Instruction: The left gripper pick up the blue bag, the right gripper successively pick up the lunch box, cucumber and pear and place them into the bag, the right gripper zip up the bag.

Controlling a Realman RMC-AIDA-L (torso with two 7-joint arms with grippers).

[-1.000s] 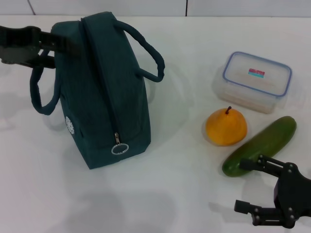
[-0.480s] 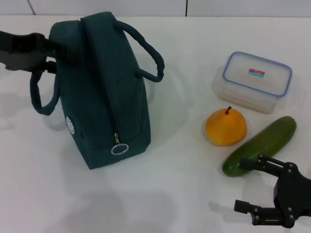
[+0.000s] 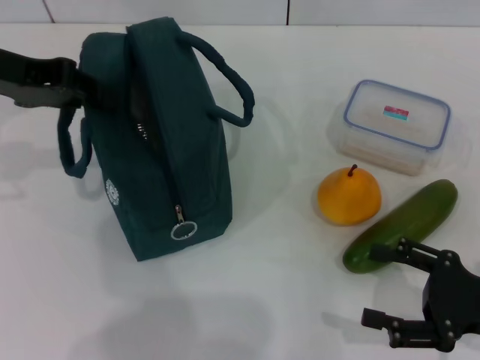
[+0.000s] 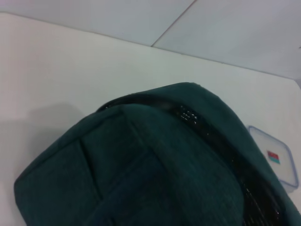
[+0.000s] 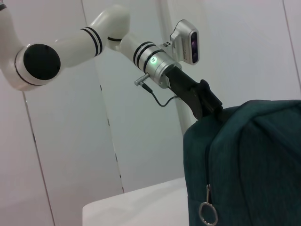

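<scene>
The blue bag (image 3: pixel 165 150) stands upright at the left middle of the table, its ring zipper pull (image 3: pixel 184 229) hanging at the near end. A short gap shows in the zip line near the top. My left gripper (image 3: pixel 75 84) reaches in from the far left and is closing on the bag's upper left edge by one loop handle; the right wrist view shows the left gripper (image 5: pixel 207 101) pressed onto the bag (image 5: pixel 254 160). The lunch box (image 3: pixel 394 124), pear (image 3: pixel 349 196) and cucumber (image 3: pixel 405 223) lie at the right. My right gripper (image 3: pixel 379 286) is open, just in front of the cucumber.
The table is white, with a pale wall behind it. The left wrist view is filled by the bag's top (image 4: pixel 141 179), with the lunch box (image 4: pixel 277 160) beyond it. Bare table lies between the bag and the pear.
My left gripper has begun to close on the bag's upper left edge. The left handle has shifted right and a small gap has opened in the zip. The right gripper has not moved.
</scene>
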